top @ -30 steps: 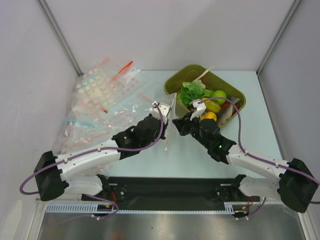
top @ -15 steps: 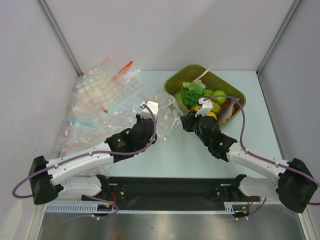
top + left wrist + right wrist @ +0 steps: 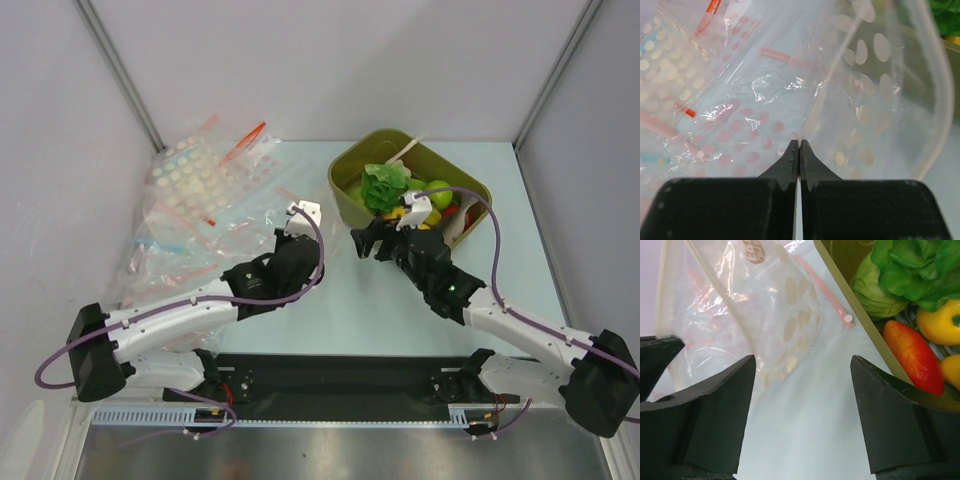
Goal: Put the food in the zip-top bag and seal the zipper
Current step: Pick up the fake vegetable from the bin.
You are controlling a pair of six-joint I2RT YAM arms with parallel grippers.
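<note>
My left pincer (image 3: 799,146) pinched the dotted zip-top bag (image 3: 875,90) by its edge, holding it beside the green tub (image 3: 345,172), presumably so my right pincer (image 3: 802,390), spread wide and empty, could fetch the lettuce (image 3: 910,270) there.

Tub: you have an olive tub (image 3: 342,192) toward the far right corner of the tabletop (image 3: 500,270).
Inside it: you see a red-orange fruit (image 3: 914,357) touching a yellow pepper (image 3: 937,322).
Spare bags: pink-strip clear bags (image 3: 200,195) lie heaped at your far left corner.
</note>
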